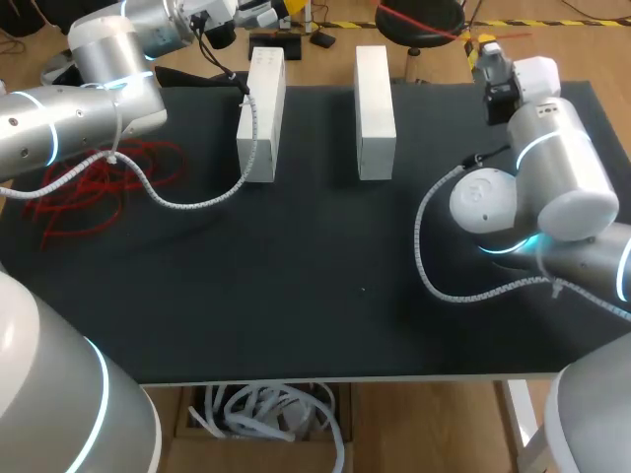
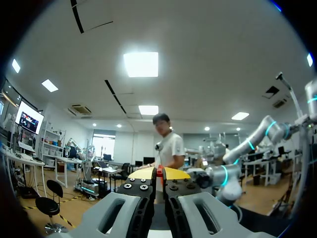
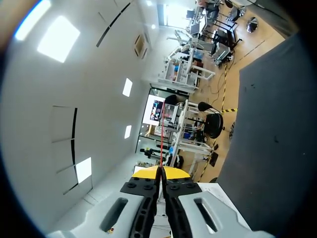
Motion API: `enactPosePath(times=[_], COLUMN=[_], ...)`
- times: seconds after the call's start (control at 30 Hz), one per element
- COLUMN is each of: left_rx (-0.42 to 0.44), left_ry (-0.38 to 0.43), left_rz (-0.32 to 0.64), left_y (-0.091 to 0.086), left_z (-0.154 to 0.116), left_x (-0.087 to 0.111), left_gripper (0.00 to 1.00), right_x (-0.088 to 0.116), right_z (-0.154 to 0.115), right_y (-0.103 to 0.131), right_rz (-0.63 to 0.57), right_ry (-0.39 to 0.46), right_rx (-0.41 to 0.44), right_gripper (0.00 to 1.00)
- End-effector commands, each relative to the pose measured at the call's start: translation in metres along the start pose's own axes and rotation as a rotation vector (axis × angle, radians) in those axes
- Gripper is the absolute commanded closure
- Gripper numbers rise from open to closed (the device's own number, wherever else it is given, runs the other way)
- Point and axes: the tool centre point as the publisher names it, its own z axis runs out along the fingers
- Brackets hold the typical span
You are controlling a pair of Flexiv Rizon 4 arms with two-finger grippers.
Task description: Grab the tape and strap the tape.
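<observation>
While both arms hang raised over the far edge, the grab looks done: the right hand pinches the tape, a thin red strand running out ahead of its tips, and the left hand is clenched on a red bit too. Strapping likely follows, calling for steady tension. On the black tabletop, two white blocks stand at 12 o'clock and a red tangle lies at 9 o'clock.

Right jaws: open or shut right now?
Shut on the red tape: the right gripper has its yellow tips pressed together, and the thin red strand runs out from between them.
</observation>
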Motion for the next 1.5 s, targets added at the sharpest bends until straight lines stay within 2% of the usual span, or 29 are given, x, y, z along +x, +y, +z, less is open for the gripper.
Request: enactPosePath(times=[0.03,0.23,0.33,0.47,0.67,0.83,1.17,1.23,1.4,1.5], left_rx=[0.001,-0.005,-0.061,-0.179,-0.309,-0.368,-0.571,-0.588,-0.713,-0.83], left_ry=[-0.002,-0.006,-0.025,-0.041,-0.039,-0.055,-0.077,-0.086,-0.109,-0.117], left_rz=[0.001,0.006,0.013,0.034,0.078,0.105,0.206,0.219,0.287,0.321], left_y=[0.0,-0.001,0.0,0.004,0.006,0.006,0.007,0.007,0.005,0.005], left_z=[0.0,-0.002,-0.005,-0.005,-0.005,-0.007,-0.013,-0.013,-0.015,-0.015], left_x=[0.001,-0.001,-0.002,-0.003,-0.004,-0.003,-0.002,-0.002,-0.003,-0.004], left_gripper=[1.0,1.0,1.0,1.0,1.0,1.0,1.0,1.0,1.0,1.0], right_x=[0.002,0.002,0.002,0.001,0.001,0.001,0.001,0.002,0.003,0.003], right_z=[-0.001,-0.002,-0.002,-0.002,-0.002,-0.003,-0.001,0.0,0.001,0.001], right_y=[0.0,0.0,0.0,0.0,-0.001,-0.002,-0.003,-0.002,-0.003,-0.003], right_rz=[-0.003,-0.017,-0.022,-0.031,-0.046,-0.062,-0.109,-0.109,-0.114,-0.118], right_ry=[-0.004,-0.007,-0.011,-0.015,-0.019,-0.019,-0.011,-0.01,-0.007,-0.005], right_rx=[0.003,0.013,0.014,0.017,0.026,0.035,0.057,0.057,0.062,0.066], right_gripper=[1.0,1.0,1.0,1.0,1.0,1.0,1.0,1.0,1.0,1.0])
